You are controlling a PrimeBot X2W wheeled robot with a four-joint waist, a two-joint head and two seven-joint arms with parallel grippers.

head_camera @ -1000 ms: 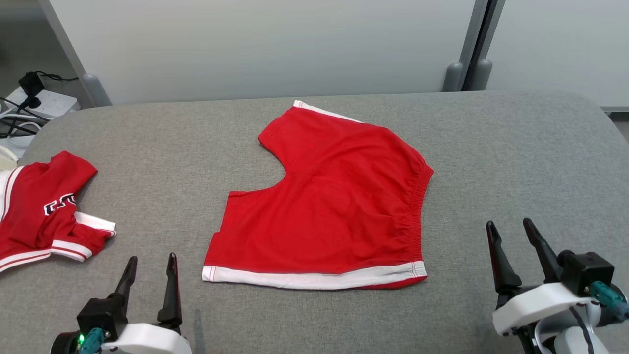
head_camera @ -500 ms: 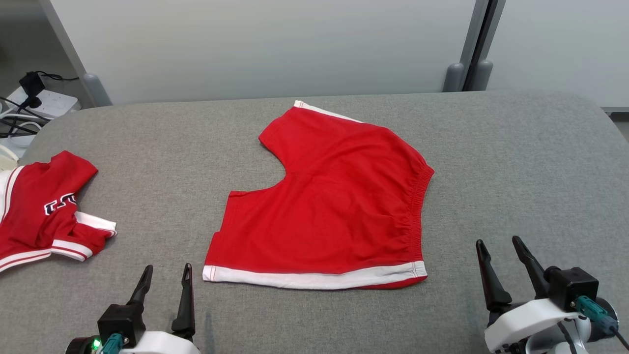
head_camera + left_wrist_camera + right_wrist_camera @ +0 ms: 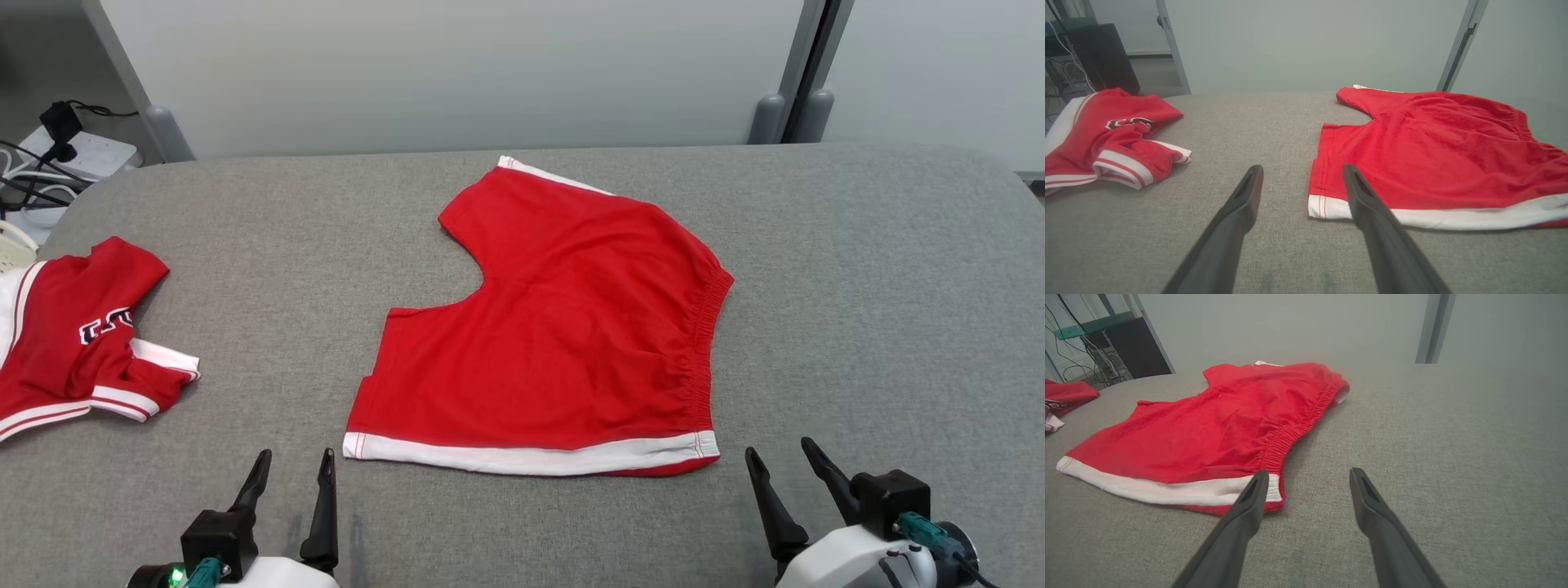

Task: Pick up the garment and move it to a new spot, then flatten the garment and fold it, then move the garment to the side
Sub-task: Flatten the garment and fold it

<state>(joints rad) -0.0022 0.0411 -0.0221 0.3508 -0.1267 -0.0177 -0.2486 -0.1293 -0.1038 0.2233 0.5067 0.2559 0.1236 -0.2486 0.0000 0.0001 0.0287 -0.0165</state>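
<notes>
Head camera is looking down from above the near edge of the table (image 3: 898, 286), framing the whole shorts (image 3: 555, 327). Left wrist camera is sitting low and close, facing the shorts' near left hem corner. Right wrist camera is sitting equally low, facing the waistband corner. All three are sharing the shorts and the jersey (image 3: 73, 335).

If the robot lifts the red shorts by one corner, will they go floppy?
Probably floppy: the red shorts lie flat with soft wrinkles, so they'd likely droop. Being thin cloth, they look light. Pushed, they'd likely bunch on the fuzzy grey table.
</notes>
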